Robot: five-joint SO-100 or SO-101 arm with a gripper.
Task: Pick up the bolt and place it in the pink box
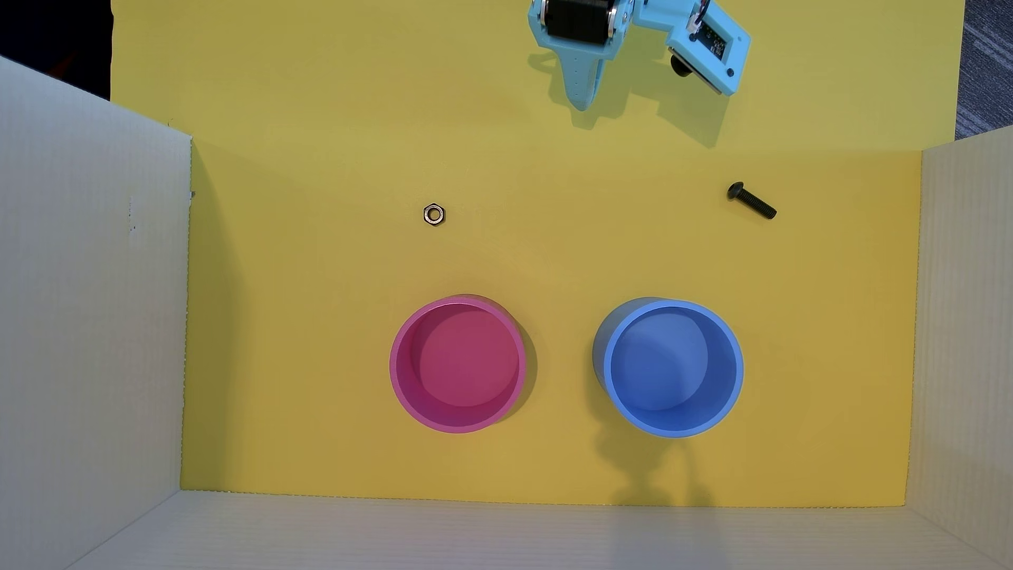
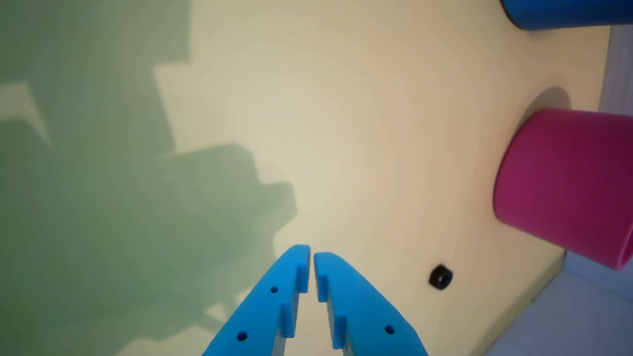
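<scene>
Bolt (image 1: 751, 201) first: it is small and black, and it lies flat on the yellow floor (image 1: 548, 263), far to the right in the overhead view. Its round head points up and left, and its thin end points down and right. Nothing touches it. The wrist view does not show it.

The pink box (image 1: 404, 351) sits well away from the bolt, lower down and to the left in the overhead view. It is round, stands upright, and has nothing inside. In the wrist view the pink box (image 2: 564, 183) shows at the right edge, seen from its side. Just right of it in the overhead view stands a blue cup (image 1: 616, 351) of the same shape, also with nothing inside.

A little silver nut (image 1: 434, 214) lies above the pink box in the overhead view, well apart from the bolt.

The light blue gripper (image 1: 585, 101) is at the top of the overhead view, up and left of the bolt. In the wrist view the gripper (image 2: 312, 253) has its two jaws almost pressed together, with only a thin gap and nothing between them.

White walls (image 1: 93, 307) stand around the yellow floor.
</scene>
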